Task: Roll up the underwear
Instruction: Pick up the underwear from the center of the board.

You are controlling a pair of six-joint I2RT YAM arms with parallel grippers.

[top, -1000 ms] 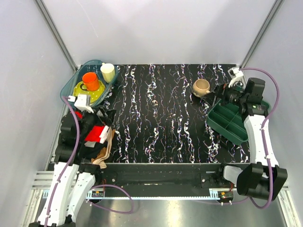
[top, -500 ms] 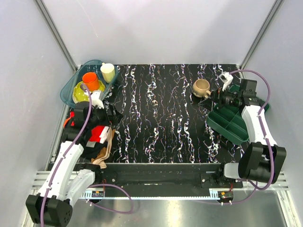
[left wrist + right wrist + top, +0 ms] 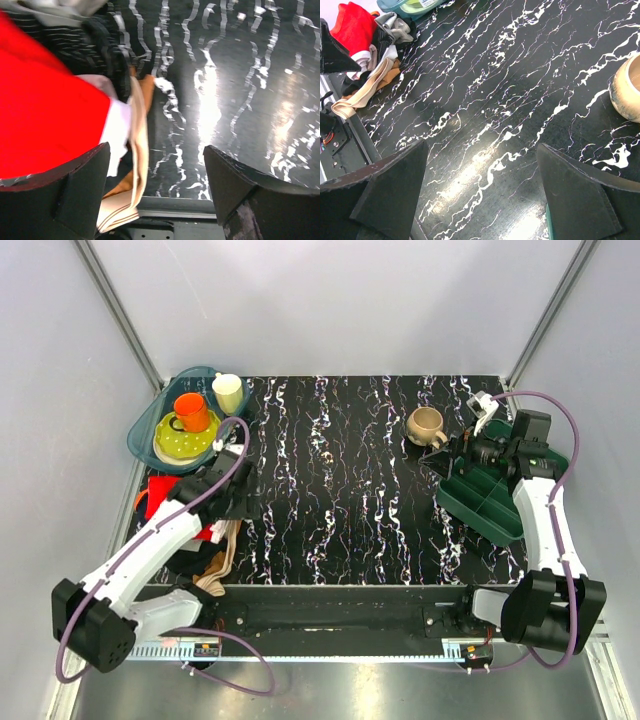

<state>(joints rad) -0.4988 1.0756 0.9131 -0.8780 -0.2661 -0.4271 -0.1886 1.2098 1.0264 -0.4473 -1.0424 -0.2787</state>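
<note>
The red underwear [image 3: 155,492] lies in a clothes pile at the table's near left, partly hidden under my left arm. In the left wrist view its red fabric [image 3: 45,120] with white trim fills the left side, just beside the left finger. My left gripper [image 3: 240,505] is open and empty over the pile's right edge, above the black marbled table; in its own view [image 3: 156,150] the jaws stand wide apart. My right gripper [image 3: 452,448] is open and empty at the far right. Its own view [image 3: 481,145] looks across the table to the underwear [image 3: 352,22].
A beige garment [image 3: 135,150] and a dark striped garment [image 3: 95,45] lie against the underwear. A beige cup [image 3: 425,425] stands next to my right gripper, and a green compartment tray [image 3: 490,495] lies below it. A teal tub [image 3: 145,430] with a plate and cups sits far left.
My left arm has stretched out and its gripper has moved right off the pile to its table-side edge. The right gripper has shifted slightly. The clothes lie as before.
</note>
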